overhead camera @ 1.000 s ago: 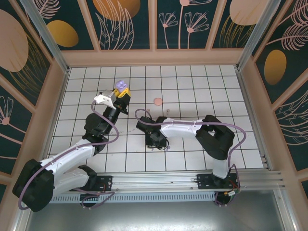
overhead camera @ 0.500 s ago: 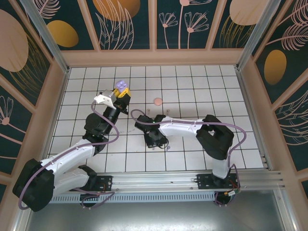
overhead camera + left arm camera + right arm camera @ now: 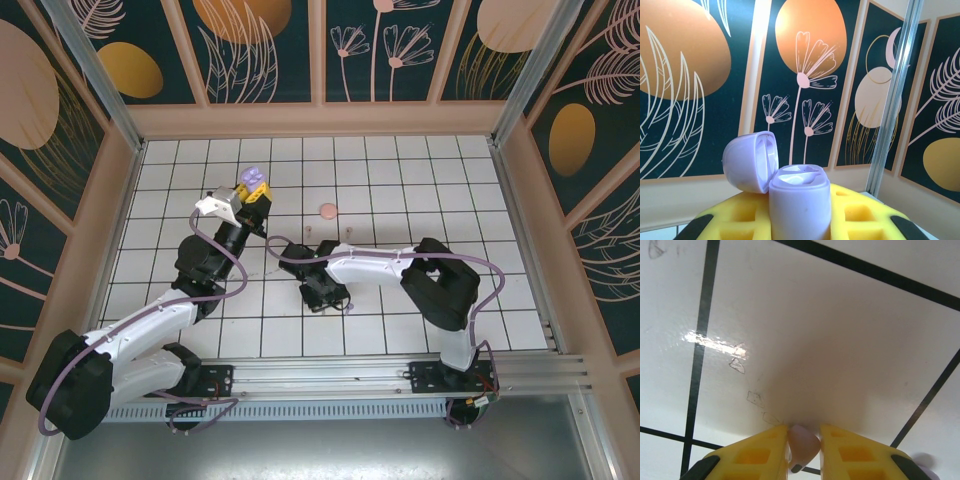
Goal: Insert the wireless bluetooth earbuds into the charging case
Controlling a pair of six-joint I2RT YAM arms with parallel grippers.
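Note:
My left gripper (image 3: 251, 197) is raised over the back left of the tiled floor and shut on a lilac charging case (image 3: 252, 178). In the left wrist view the case (image 3: 801, 210) stands upright between the yellow fingers (image 3: 735, 220), its lid (image 3: 747, 161) swung open to the left and its wells facing up. My right gripper (image 3: 322, 298) points down at the floor near the middle. In the right wrist view its gripper (image 3: 804, 432) is shut on a small pale lilac-pink earbud (image 3: 803, 446), right at the white tile.
A round pink case (image 3: 328, 210) lies on the tiles behind the right gripper. A blurred lilac blob (image 3: 924, 462) lies on the floor just right of the right fingers. Patterned walls enclose the floor on three sides.
The right arm has shifted slightly left and its jaws have narrowed onto the earbud. The left arm and the lilac case have not moved.

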